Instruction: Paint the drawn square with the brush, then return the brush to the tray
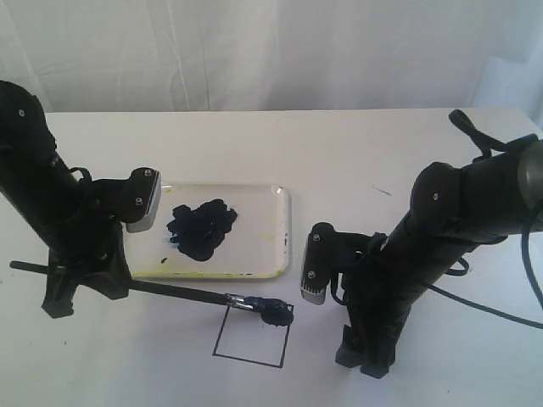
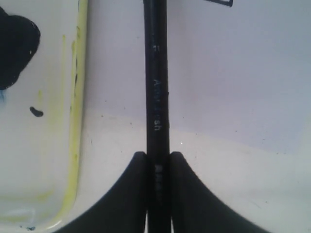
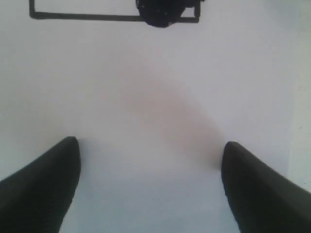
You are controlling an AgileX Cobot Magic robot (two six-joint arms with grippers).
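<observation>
A white desk (image 1: 356, 153) fills most of what I can see, matte and smooth. Its far edge runs straight across just below a white curtain (image 1: 254, 51). The cloth hangs in soft vertical folds, closes off the whole back and is brighter toward the right end. The light is even and diffuse, leaving only pale, soft-edged shadows on the desk top. One short dark mark (image 1: 381, 191) sits right of middle.

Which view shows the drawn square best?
The exterior view: the whole square shows, all four sides, with the brush tip on one corner. The right wrist view catches only one side and the black daub; the left wrist view shows just a corner scrap.
</observation>
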